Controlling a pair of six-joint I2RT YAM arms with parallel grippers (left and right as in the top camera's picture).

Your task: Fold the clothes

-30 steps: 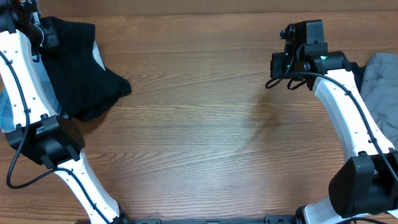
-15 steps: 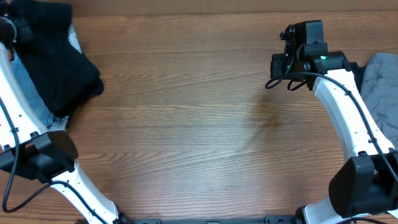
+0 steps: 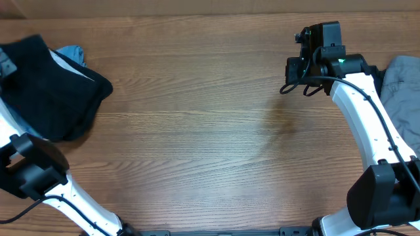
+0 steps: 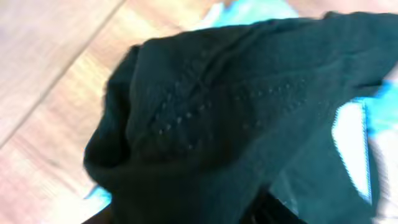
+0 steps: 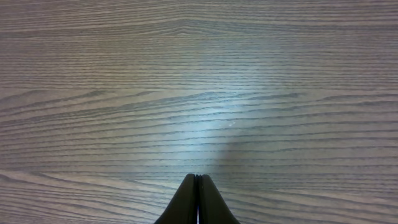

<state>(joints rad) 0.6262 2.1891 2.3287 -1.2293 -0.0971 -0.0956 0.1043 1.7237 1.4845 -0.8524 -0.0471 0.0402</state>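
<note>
Since the earlier overhead frames, the large black shorts-like fabric garment (image 3: 56, 88) has travelled leftward across the brown wood-grain table (image 3: 210, 131) and now lies bunched at the far left edge, with a corner of light-blue denim cloth (image 3: 71, 52) showing at its top. The white-and-black left arm (image 3: 33, 174) has swung further left with it. Judged progress: no neat fold is visible; the black garment is rumpled, its pale inner lining (image 4: 351, 143) is exposed, and the grey fabric garment (image 3: 401, 78) sits untouched at the right edge, so most of the folding appears to remain. The left gripper's jaws are lost in black cloth in the left wrist view; cannot tell if released or grasping. The right gripper (image 5: 198, 193) hovers over bare table, jaws clenched together on nothing.
</note>
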